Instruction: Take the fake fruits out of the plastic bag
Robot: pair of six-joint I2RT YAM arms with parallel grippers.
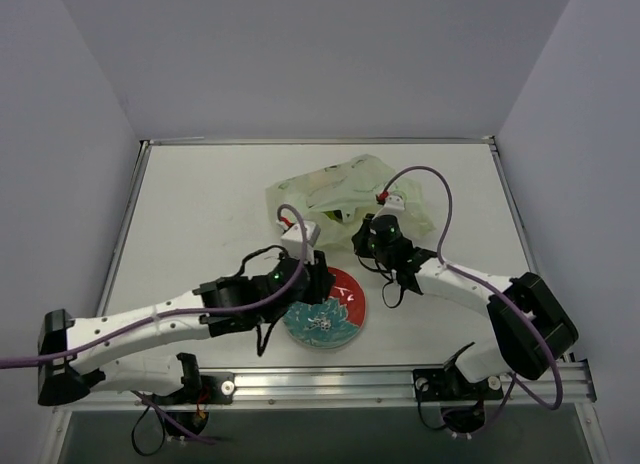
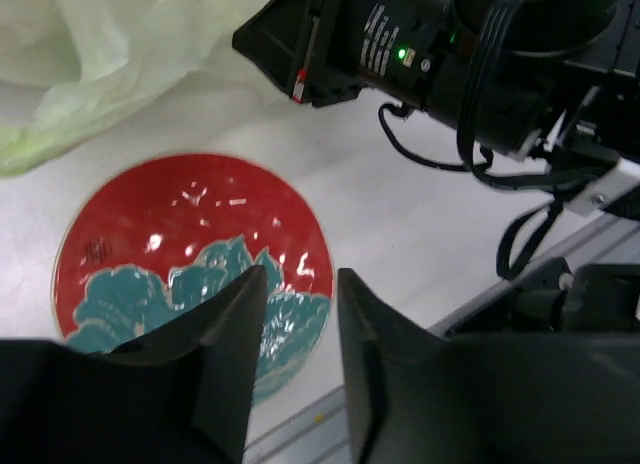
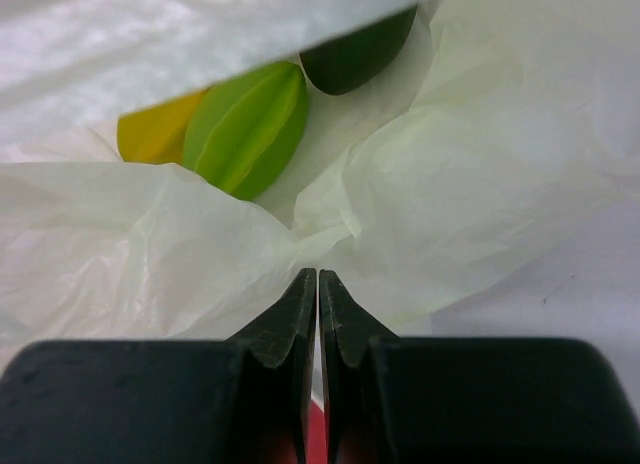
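White table [image 1: 200,204] carried the plastic bag [image 1: 340,189] just beyond the plate [image 1: 342,314], fake fruits [image 3: 250,124] inside. Right tool [image 3: 318,279] sat clamped on its film, left tool [image 2: 300,276] apart above the plate. Opening seemed underway; next, the left must reach in.

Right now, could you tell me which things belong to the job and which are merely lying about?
Job: plastic bag; light green fruit; dark green fruit; yellow fruit, all three inside the bag.
Lying about: red-and-teal plate.
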